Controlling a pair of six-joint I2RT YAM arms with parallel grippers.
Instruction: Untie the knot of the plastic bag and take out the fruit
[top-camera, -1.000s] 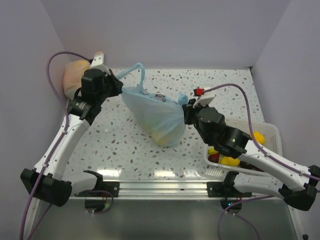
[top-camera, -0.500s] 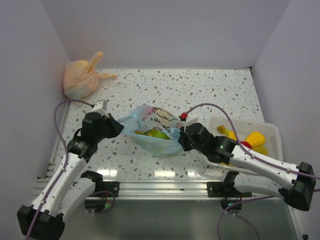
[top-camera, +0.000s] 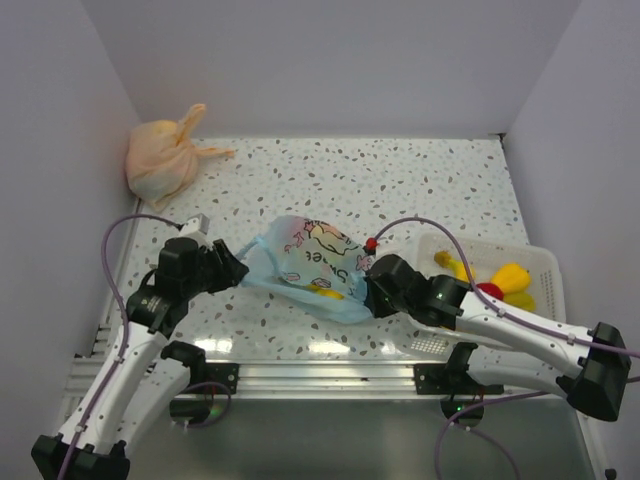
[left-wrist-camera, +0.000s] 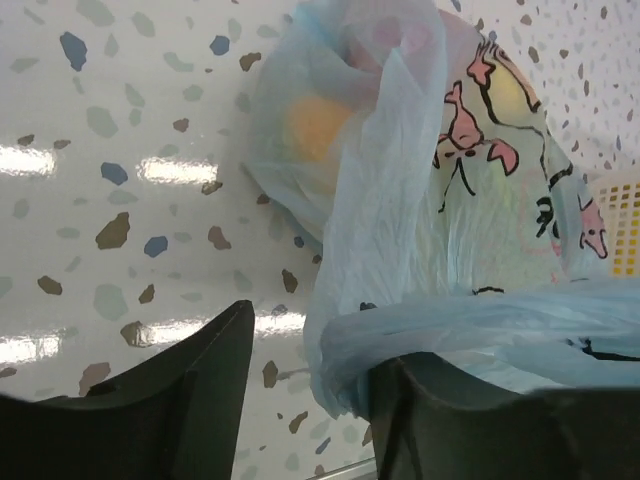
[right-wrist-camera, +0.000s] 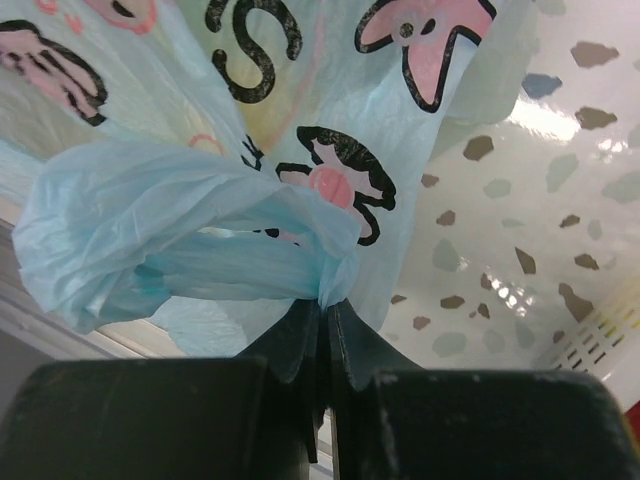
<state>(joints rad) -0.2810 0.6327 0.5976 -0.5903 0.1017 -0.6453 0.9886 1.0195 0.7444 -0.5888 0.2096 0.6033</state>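
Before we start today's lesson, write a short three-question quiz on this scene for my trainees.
1. True or false: the right gripper is shut on the plastic bag.
2. Where does the orange bag lie? A) far left corner B) between the two arms C) near right corner
3. Short answer: which arm's fingers stand apart?

Key
1. True.
2. A.
3. The left gripper.
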